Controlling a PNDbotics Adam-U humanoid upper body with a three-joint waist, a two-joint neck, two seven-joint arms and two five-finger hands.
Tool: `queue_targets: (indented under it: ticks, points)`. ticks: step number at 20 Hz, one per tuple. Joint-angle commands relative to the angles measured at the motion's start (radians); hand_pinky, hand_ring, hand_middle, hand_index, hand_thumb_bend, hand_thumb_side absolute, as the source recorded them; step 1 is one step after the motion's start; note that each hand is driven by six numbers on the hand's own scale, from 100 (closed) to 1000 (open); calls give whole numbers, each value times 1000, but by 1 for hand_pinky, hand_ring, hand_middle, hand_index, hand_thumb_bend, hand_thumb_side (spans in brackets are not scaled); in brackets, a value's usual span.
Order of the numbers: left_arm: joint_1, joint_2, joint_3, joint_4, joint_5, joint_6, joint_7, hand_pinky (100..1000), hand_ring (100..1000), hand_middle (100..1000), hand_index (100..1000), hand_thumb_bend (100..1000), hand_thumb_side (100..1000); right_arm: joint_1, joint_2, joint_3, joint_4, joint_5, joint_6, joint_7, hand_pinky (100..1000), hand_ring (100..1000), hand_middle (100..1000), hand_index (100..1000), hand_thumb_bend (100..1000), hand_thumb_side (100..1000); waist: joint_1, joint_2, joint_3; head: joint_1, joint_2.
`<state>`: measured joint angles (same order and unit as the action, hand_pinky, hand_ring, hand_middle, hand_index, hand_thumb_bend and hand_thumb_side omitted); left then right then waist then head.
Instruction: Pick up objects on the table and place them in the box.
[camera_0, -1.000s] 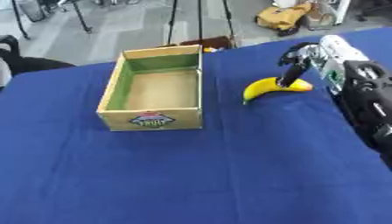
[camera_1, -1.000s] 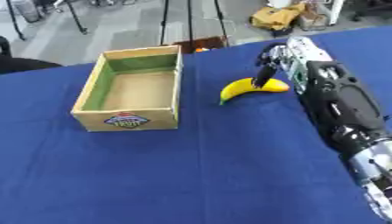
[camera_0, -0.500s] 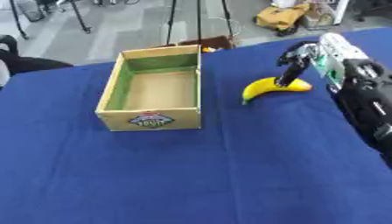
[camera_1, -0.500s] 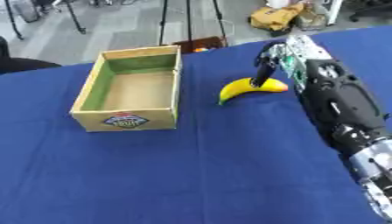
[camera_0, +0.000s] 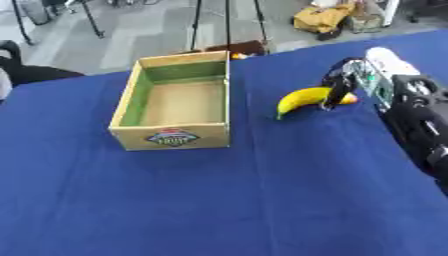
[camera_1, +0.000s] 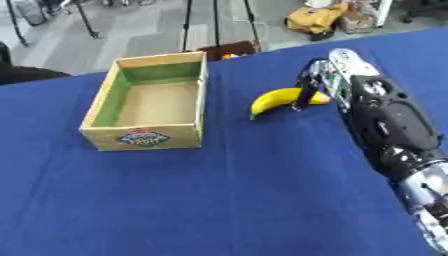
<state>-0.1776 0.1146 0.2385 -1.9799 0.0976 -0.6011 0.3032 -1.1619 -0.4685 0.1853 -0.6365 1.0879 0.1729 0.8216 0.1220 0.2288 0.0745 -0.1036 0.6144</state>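
With my right hand (camera_1: 322, 82) curled down over the banana (camera_1: 278, 99), which lies on the blue table (camera_1: 219, 200) right of the empty box (camera_1: 144, 102), I judge the grasp step underway; next comes lifting and carrying it left over the box.

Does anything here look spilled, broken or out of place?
Nothing stands out. The box sits upright and empty on the blue table, and the banana lies whole beside it, with the right hand curled at its far end.
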Motion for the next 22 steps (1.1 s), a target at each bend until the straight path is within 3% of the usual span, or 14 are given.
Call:
queue_targets:
  ticks: [1, 9, 22]
  points:
    - [-9, 10, 1, -20, 5, -1, -4, 435, 869, 876, 790, 100, 992, -20, 0, -6, 6, -3, -2, -23, 918, 1000, 1000, 1000, 100, 332, -2, -13, 3, -3, -9]
    - [-10, 9, 0, -20, 6, -1, -6, 434, 870, 876, 790, 100, 992, -21, 6, -7, 13, -5, -14, -79, 905, 1000, 1000, 1000, 100, 350, 0, -10, 6, -7, -10]
    - [-11, 9, 0, -20, 6, 0, -9, 432, 871, 876, 789, 100, 990, -28, 7, 0, -9, -11, -4, -88, 882, 1000, 977, 1000, 100, 375, -1, -8, 4, -5, -9]
